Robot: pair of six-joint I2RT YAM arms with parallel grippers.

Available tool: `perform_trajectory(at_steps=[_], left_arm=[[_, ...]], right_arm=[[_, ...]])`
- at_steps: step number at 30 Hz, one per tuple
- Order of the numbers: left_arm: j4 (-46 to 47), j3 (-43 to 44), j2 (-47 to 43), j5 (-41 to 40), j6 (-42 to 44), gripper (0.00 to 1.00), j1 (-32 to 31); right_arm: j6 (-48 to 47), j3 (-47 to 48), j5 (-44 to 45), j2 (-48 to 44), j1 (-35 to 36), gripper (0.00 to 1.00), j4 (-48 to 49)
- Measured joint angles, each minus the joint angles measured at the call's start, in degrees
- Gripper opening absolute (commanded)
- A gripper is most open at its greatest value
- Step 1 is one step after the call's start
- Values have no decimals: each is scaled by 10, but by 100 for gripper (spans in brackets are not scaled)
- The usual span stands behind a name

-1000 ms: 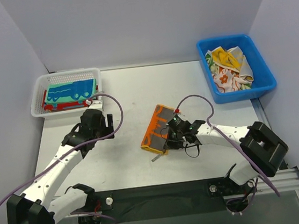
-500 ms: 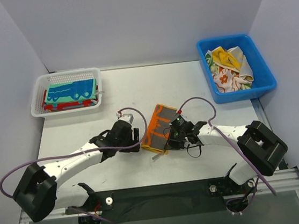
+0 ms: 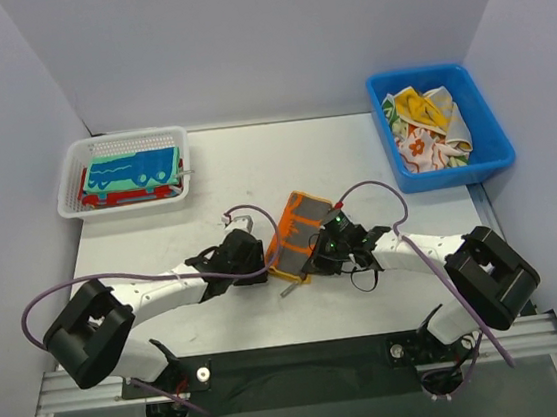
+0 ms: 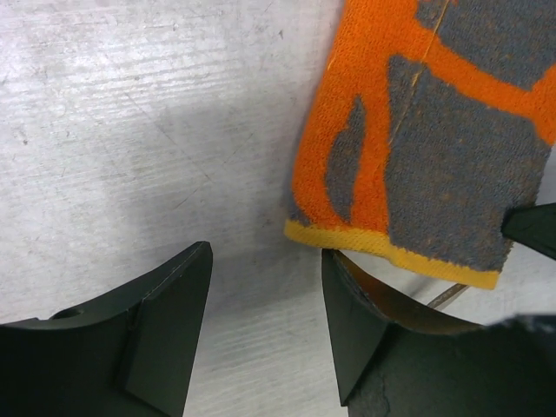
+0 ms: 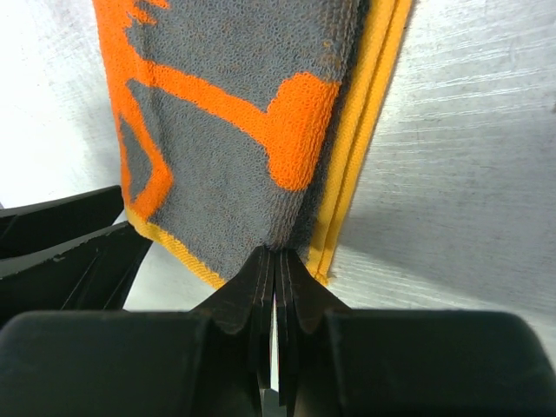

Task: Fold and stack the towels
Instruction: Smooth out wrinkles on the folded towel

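The grey-and-orange towel (image 3: 297,228) lies folded near the middle of the desk (image 3: 253,161), between the two arms. It is a looped terry cloth with a grey field, thick orange strokes and a narrow yellow hem. The orange shapes may be lettering, but up close they are cropped and cannot be read as words. In the right wrist view the towel (image 5: 226,130) shows two layers: the grey-and-orange face on top and a plain yellow-orange edge beneath it. The right tool (image 5: 276,256) has its black fingers pressed together, pinching the near edge of the upper layer. In the left wrist view the left tool (image 4: 265,261) stands moderately wide with nothing between its smooth, wedge-shaped black fingers. One tip sits just under the hemmed corner of the towel (image 4: 452,174) and the other is over bare desk, whose surface is pale and finely scratched. From above, the left tool (image 3: 257,263) and the right tool (image 3: 326,251) flank the towel's near end. At the far left a white mesh basket (image 3: 120,138) of perforated plastic holds a flat teal towel (image 3: 133,168) with a wavy blue print, on top of a red towel (image 3: 91,198). At the far right a glossy blue bin (image 3: 436,175) holds a crumpled yellow towel (image 3: 418,104) and a floral white towel (image 3: 414,143).
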Motion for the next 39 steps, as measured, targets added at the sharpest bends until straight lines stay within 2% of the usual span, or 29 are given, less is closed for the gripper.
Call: perform_trajectory(at_steps=[8, 15, 30, 39], left_arm=[[31, 5, 20, -26, -38, 59, -3], [33, 24, 44, -53, -68, 59, -3], [28, -4, 11, -57, -78, 59, -9], [31, 26, 47, -60, -78, 58, -16]], right_arm=[[8, 0, -5, -1, -6, 0, 9], [11, -1, -7, -20, -8, 0, 9], [10, -2, -10, -46, -27, 0, 9], [10, -2, -11, -46, -29, 0, 8]])
